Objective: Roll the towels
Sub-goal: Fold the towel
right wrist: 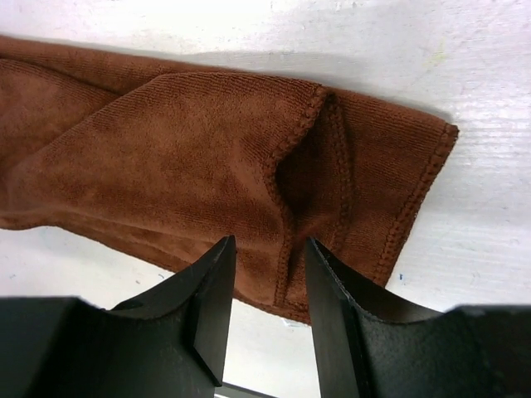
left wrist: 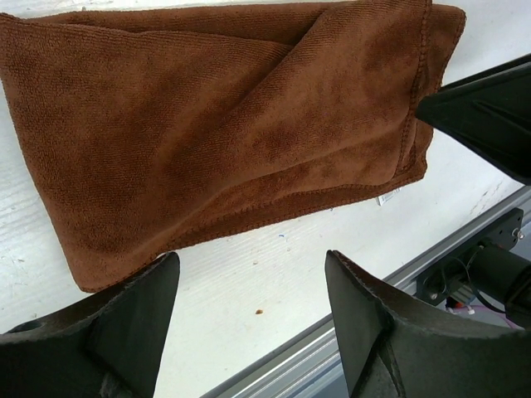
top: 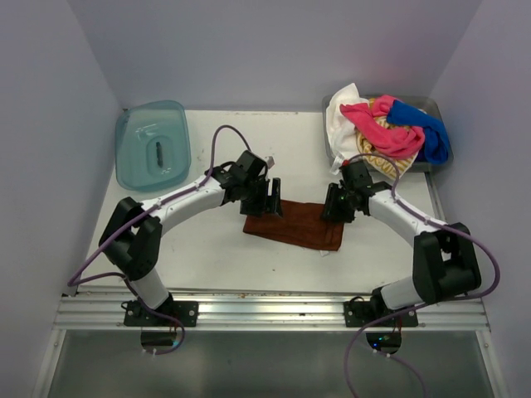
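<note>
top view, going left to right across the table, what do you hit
teal tray → left gripper → brown towel → right gripper → towel pile

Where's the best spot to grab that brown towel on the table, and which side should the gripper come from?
Take the rust-brown towel at its short hemmed end, where a raised pucker stands up. It is probably best to come straight down from above with the right gripper, jaws straddling that ridge; the rest lies flat, offering no lip to pinch.
</note>
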### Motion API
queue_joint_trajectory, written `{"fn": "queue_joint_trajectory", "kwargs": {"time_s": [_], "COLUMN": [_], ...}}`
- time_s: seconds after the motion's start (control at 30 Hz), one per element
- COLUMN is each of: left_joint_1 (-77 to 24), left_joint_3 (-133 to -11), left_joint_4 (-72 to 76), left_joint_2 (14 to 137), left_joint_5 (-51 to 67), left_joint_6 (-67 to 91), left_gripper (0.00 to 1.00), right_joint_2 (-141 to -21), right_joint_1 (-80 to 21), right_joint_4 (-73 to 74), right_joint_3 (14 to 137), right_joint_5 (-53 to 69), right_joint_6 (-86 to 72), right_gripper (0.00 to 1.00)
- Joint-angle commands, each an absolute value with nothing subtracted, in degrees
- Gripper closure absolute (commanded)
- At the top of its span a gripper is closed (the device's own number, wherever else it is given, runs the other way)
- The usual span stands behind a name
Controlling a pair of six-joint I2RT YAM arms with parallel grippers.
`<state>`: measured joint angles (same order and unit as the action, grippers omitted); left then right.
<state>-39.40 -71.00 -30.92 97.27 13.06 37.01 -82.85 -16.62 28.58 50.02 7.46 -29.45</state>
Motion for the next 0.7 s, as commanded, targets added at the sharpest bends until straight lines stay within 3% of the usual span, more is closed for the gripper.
{"fn": "queue_joint_trajectory", "kwargs": {"time_s": [0.0,0.23,0.37,0.47,0.67], "left_joint_1": [-39.3,-39.3,-39.3,-39.3,-39.4], "left_joint_3": [-72.3,-72.3,-72.2,-72.2,-72.6], "left_joint_4": [-29.2,-29.2,-28.8,-29.1,-29.7], "left_joint_2": [96.2,96.4,96.3,96.2,96.0], "left_joint_5": [12.7,12.3,12.0,11.1,9.7], "left_joint_6": [38.1,38.8,39.5,39.8,40.1], "left_gripper": [0.26,0.26,0.27,0.27,0.26], "right_joint_2": [-85.5,-87.7,-85.3,-82.5,-79.4], "right_joint_1": [-17.1,-17.1,-17.1,-17.1,-17.1], "right_joint_4": [26.1,25.2,26.1,27.3,30.2], "right_joint_3": [50.1,50.0,49.7,49.4,49.0], "right_joint_5": [9.9,9.0,6.4,4.1,1.9], "right_joint_6": [-28.1,-28.3,-28.7,-29.2,-30.0], "right_gripper": [0.58,0.63,0.88,0.99,1.0]}}
